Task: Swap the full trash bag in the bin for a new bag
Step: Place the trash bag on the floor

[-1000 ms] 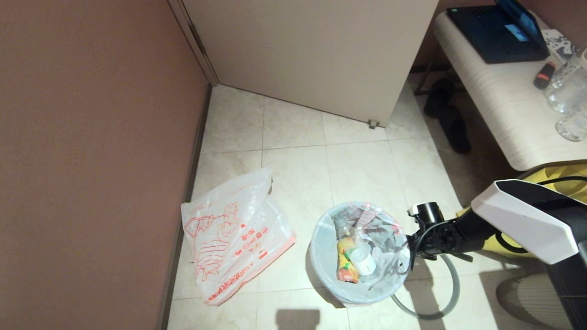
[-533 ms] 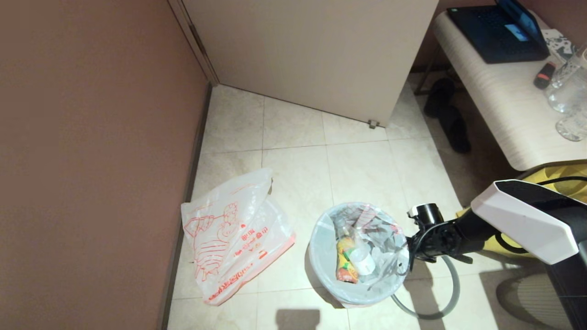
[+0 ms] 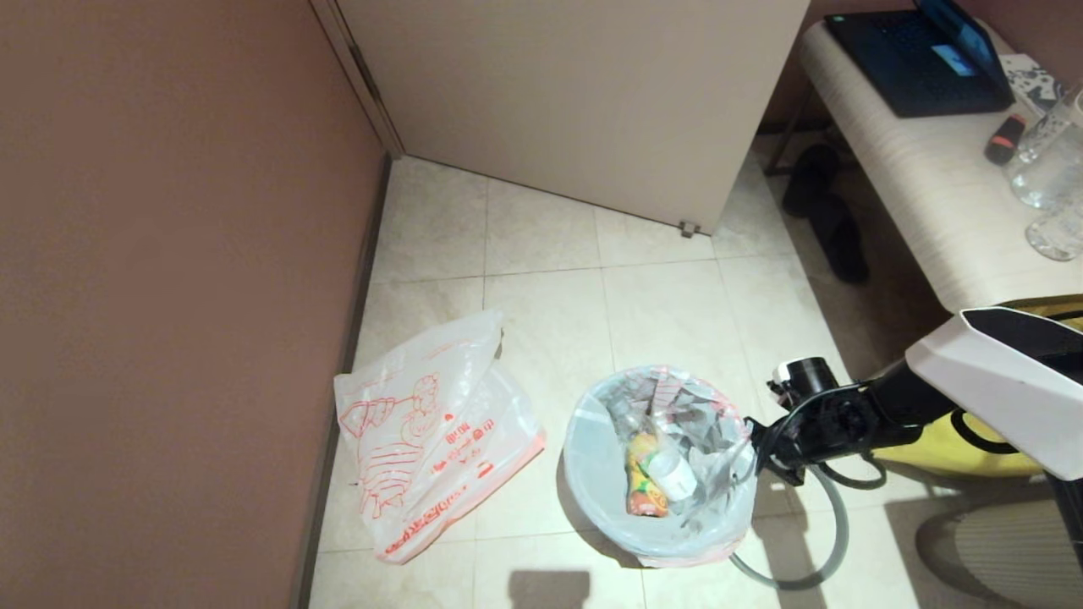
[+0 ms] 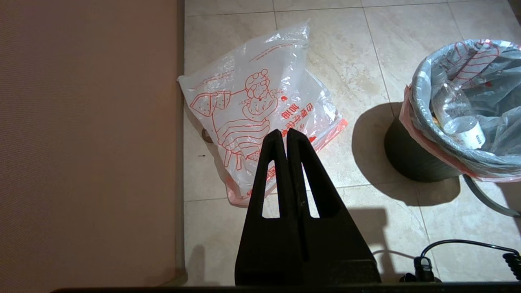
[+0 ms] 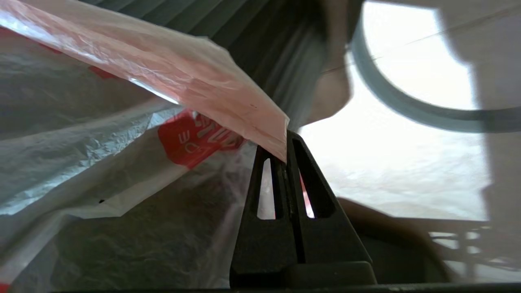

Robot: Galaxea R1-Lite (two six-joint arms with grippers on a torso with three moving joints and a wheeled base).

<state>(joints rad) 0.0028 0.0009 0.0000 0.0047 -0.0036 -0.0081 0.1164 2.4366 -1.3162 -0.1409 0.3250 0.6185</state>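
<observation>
Your right gripper [image 5: 287,140] is at the near-right edge of the bin [image 4: 411,160], fingers pinched together on the pink rim band of the full trash bag [image 3: 656,457] — in the right wrist view the film disappears right between the tips. The bag sits in the bin, lumpy with a bottle and a yellow-orange packet.

Watch that pinch. It looks like only a thin fold of band at the very tips, so a sharp pull could slide the film out or tear it. The load is off-centre too; lift by one edge and the bag may tip and spill, or drag the light bin over with it. The grey hoop [image 3: 825,541] lies loose on the floor beside the bin, right under your arm — easy to snag.

Against the head view a second ago, your right arm has risen and swung out, the bag's right rim has pulled up with it, and the bin's mouth has shifted slightly.

Your left gripper [image 4: 283,136] hangs parked above the new bag [image 3: 427,431], tips together and empty; that bag lies flat by the wall.
</observation>
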